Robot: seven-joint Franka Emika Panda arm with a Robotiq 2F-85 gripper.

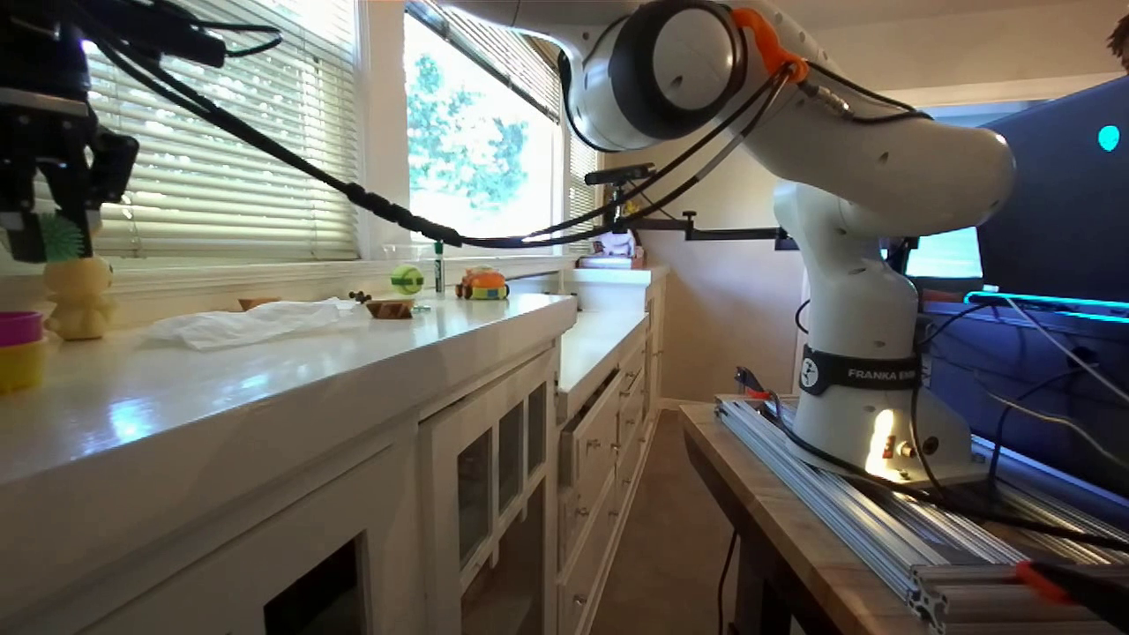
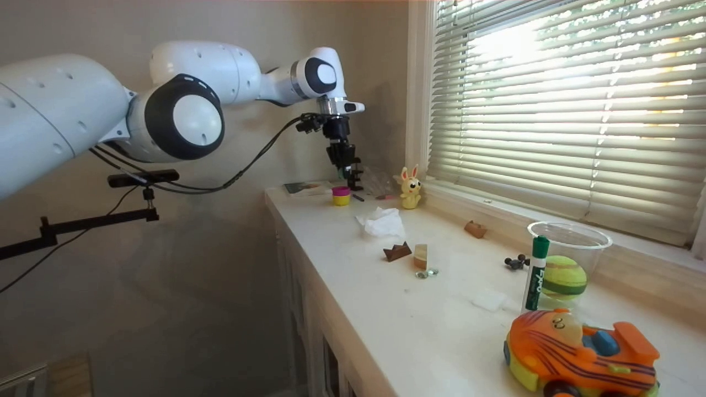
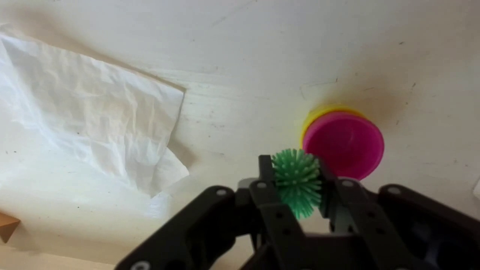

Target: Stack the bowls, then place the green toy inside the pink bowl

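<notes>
The spiky green toy (image 3: 296,187) is pinched between the two fingers of my gripper (image 3: 295,168), raised above the white counter. Just beyond it in the wrist view, to the right, the pink bowl (image 3: 347,144) sits in the yellow bowl (image 3: 314,115), whose rim peeks out at the upper left. The right finger overlaps the near edge of the pink bowl in that picture. Both exterior views show the bowls stacked upright, pink bowl (image 2: 341,191) on top of yellow bowl (image 2: 341,201). The inside of the pink bowl looks empty where it shows.
A pale rabbit figure (image 2: 410,191) stands by the window side. Crumpled white paper (image 3: 97,116) lies left of the bowls in the wrist view. Farther along are brown pieces (image 2: 397,252), a clear cup (image 2: 590,242) holding a ball, a marker (image 2: 536,275) and an orange car (image 2: 579,353).
</notes>
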